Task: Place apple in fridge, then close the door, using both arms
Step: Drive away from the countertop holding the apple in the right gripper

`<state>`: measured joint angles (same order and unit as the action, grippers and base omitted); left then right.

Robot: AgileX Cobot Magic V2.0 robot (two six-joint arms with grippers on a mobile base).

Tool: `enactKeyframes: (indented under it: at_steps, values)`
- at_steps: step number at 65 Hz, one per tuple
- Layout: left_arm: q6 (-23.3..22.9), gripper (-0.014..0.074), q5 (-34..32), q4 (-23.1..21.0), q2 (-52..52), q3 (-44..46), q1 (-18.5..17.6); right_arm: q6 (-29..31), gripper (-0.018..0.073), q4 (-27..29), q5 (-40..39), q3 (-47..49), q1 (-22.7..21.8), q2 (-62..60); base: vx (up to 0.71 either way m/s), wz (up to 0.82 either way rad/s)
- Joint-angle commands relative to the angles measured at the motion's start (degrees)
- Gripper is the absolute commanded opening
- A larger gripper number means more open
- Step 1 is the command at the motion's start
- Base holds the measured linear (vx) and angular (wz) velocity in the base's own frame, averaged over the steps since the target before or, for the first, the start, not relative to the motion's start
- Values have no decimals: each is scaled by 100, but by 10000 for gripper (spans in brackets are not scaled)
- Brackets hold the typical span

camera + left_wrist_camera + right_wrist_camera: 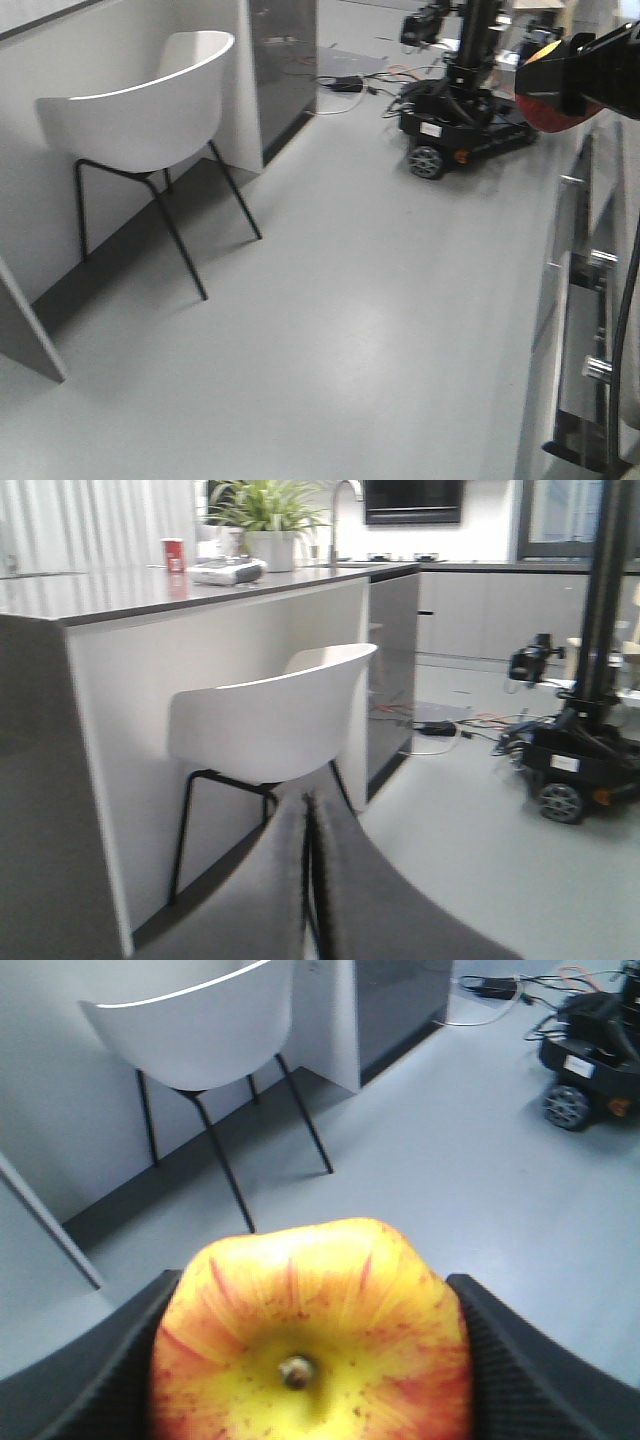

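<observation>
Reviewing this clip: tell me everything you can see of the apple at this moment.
The apple is round and shiny, yellow around the stem dimple, with red streaks fanning outward and a short brown stem stub. In the exterior view its visible side is deep red. It looks whole and unbruised. The right gripper clamps it between black fingers, one against each flank, with the stem end facing the wrist camera. It is held in the air above the grey floor, and nothing else touches it.

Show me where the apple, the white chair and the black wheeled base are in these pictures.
apple (310, 1330): right wrist view, yellow skin just above the stem.
white chair (140, 115): front-facing view, outer side of the seat shell.
black wheeled base (458, 122): front-facing view, dark body above the wheel.
</observation>
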<state>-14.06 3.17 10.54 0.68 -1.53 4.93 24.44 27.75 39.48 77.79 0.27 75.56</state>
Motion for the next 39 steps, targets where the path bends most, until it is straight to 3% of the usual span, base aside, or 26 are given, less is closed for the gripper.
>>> enactKeyframes:
  at_steps: [1, 39]
  values:
    - [-22, -6, -399, -44, 89, -120, -31, 39, -8, 146, -357, 183, -17, -158, -4, 46]
    - [-22, -6, -399, -44, 89, -120, -31, 39, -8, 146, -362, 183, -17, -158, -3, 38]
